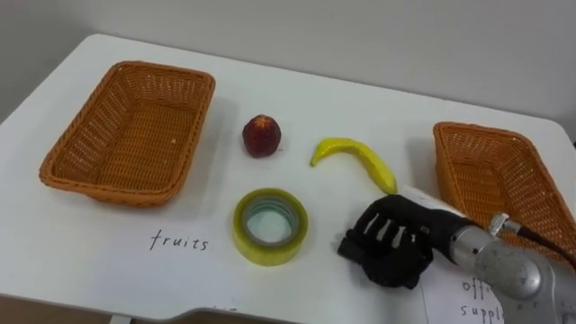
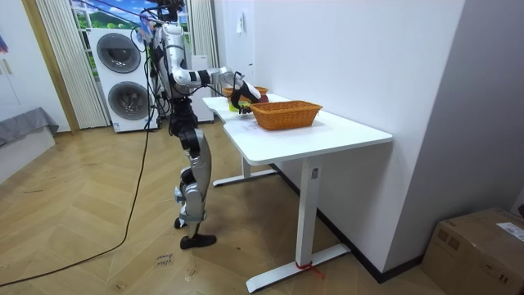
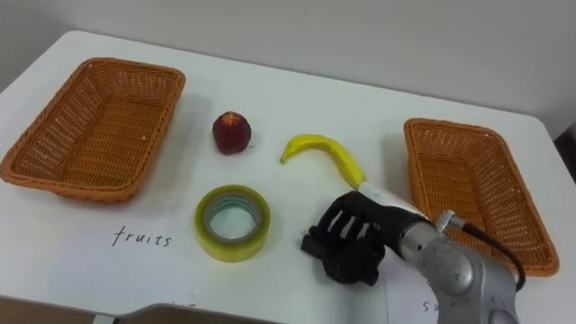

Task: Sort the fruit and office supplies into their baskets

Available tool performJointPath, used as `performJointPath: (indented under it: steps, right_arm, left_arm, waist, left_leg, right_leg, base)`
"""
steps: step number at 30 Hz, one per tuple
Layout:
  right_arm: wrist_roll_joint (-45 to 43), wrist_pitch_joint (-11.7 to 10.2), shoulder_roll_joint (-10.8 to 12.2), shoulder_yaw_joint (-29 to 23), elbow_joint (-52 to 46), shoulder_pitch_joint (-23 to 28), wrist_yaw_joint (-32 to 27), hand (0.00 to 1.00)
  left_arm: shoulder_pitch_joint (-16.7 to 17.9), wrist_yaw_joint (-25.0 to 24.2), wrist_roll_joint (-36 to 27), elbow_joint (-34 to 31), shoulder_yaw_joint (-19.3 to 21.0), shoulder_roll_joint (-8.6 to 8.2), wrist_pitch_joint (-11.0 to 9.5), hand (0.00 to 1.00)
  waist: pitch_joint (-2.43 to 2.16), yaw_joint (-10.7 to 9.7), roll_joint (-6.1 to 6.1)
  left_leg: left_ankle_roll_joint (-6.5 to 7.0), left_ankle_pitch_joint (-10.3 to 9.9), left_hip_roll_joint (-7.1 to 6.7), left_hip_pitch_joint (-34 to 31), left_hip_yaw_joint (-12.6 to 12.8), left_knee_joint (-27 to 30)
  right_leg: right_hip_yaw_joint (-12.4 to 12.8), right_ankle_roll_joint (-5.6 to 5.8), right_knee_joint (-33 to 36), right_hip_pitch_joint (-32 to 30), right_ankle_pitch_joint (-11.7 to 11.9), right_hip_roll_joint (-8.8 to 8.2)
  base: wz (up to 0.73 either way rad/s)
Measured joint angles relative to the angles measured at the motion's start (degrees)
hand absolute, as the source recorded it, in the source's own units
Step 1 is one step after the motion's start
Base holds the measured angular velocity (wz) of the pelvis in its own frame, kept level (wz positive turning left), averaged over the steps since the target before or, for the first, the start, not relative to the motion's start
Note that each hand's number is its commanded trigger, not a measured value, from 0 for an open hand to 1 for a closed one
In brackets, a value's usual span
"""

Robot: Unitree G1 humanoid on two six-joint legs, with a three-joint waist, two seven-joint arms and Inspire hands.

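**A:** Where are the things to be sorted?

**B:** All on the white table, between the two baskets. The yellow roll of tape lies flat nearest the robot. The dark red round fruit sits beyond it, a little to the left. The curved yellow banana lies to the right of the fruit, apart from it.

**A:** And the baskets?

**B:** The rectangular orange wicker basket is at the left, with a handwritten word on the table in front of it. A second orange wicker basket of the same kind is at the right edge.

**A:** What is the hand doing?

**B:** The black right hand rests low on the table, just right of the tape roll and just short of the banana's near tip. It touches neither. Its back faces the table's far side and its fingers are curled down toward the table top. I cannot tell whether anything lies under the palm.

**A:** Anything else near it?

**B:** A white edge shows just behind the hand. It may be a sheet of paper, but it is too hidden to say.

**A:** Where does the robot stand?

**B:** In the room view it stands upright at the table's far end, its arm stretched over the table. Two stacked washing machines are behind it.
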Motion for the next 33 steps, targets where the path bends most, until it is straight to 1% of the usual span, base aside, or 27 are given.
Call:
performJointPath:
  steps: [2,5,10,12,18,20,22,25,28,30,33]
  right_arm:
    - [2.9,-0.5,0.0,-1.2,-1.6,0.0,-0.9,1.0]
    - [3.8,-1.4,0.0,-1.5,-2.3,-0.3,-1.5,1.0]
    - [5.2,-1.7,-0.1,-4.5,-6.3,-0.2,-2.4,1.0]
    - [5.4,-2.6,-0.2,-6.3,-7.6,-0.5,-4.2,1.0]
    - [5.9,-3.6,-0.3,-8.3,-7.5,-0.7,-9.3,1.0]
    - [5.8,-4.1,-0.3,-8.8,-7.5,-0.7,-9.7,1.0]
    - [5.8,-4.1,-0.3,-9.5,-7.6,-0.7,-10.4,1.0]
    - [5.9,-4.1,-0.3,-10.5,-7.6,-0.9,-12.6,1.0]
    - [5.7,-4.1,-0.3,-12.7,-7.6,-1.0,-14.8,1.0]
    - [5.7,-4.2,-0.5,-15.0,-7.6,-1.1,-16.9,1.0]
    - [5.7,-4.3,-1.1,-16.6,-7.6,-1.1,-18.8,1.0]
  left_arm:
    - [0.0,0.0,0.0,0.0,0.3,-0.12,-0.3,0.0]
    - [0.1,-0.1,0.0,0.0,0.4,-0.3,-0.4,0.0]
    - [1.0,-0.5,0.0,0.0,1.8,-0.37,-0.5,0.0]
    - [1.6,-0.7,0.1,0.1,2.0,-0.36,-0.5,0.0]
    - [2.4,-1.6,0.0,0.1,2.0,-0.38,-0.5,0.0]
    - [3.1,-1.6,0.0,0.4,2.2,-0.41,-1.2,0.0]
    - [3.1,-1.4,0.0,1.0,3.3,-0.49,-1.4,0.0]
    - [3.8,-0.9,-0.1,1.1,4.1,-0.54,-1.4,0.0]
    - [4.8,-0.3,0.5,1.3,5.5,-0.72,-1.4,0.0]
    - [5.1,0.1,0.6,1.2,7.7,-0.75,-1.4,0.0]
    - [5.4,0.3,0.6,1.2,8.8,-0.73,-1.4,0.0]
  waist:
    - [0.02,0.0,0.04]
    - [0.04,0.0,0.09]
    - [0.04,-0.7,0.13]
    - [0.03,-1.3,0.11]
    - [0.04,-1.7,0.13]
    - [0.05,-1.7,0.14]
    - [0.03,-1.9,0.02]
    - [0.03,-3.0,-0.14]
    - [-0.01,-3.5,-0.44]
    - [0.02,-3.8,-0.65]
    - [0.02,-4.1,-0.66]
  left_leg:
    - [0.0,0.0,0.01,0.0,0.0,0.1]
    - [0.0,0.0,0.04,0.0,0.0,0.1]
    - [0.0,0.0,0.02,-0.1,0.0,0.2]
    - [0.0,0.0,-0.01,-0.1,-0.1,0.2]
    - [0.0,0.0,0.1,0.0,0.2,0.2]
    - [0.0,0.0,0.1,0.1,0.3,0.2]
    - [0.0,0.0,0.05,0.1,0.3,0.2]
    - [0.01,0.0,0.05,0.1,0.3,0.2]
    - [0.01,0.0,0.1,0.1,0.3,0.1]
    - [0.01,0.0,0.17,0.1,0.3,0.1]
    - [0.01,0.0,0.18,0.0,0.3,0.1]
  right_leg:
    - [0.0,0.0,0.0,0.0,0.0,0.0]
    - [-0.1,0.0,0.0,0.0,0.0,0.0]
    - [-0.2,0.01,0.0,0.1,0.0,0.0]
    - [-0.2,0.0,0.0,0.1,0.0,0.01]
    - [0.0,0.01,0.0,0.1,0.0,0.02]
    - [0.1,0.01,0.0,0.1,0.0,0.02]
    - [0.1,0.03,0.0,0.1,0.0,0.01]
    - [0.0,0.05,0.0,0.2,0.0,-0.01]
    - [0.0,0.06,0.1,0.1,0.0,-0.01]
    - [0.0,0.06,0.1,0.1,0.0,-0.01]
    - [0.0,0.06,0.1,0.0,0.0,-0.04]
  base:
    - [0.0]
    - [0.0]
    - [0.0]
    - [0.0]
    - [0.0]
    - [0.0]
    - [0.0]
    - [0.01]
    - [0.0]
    - [0.0]
    - [0.0]
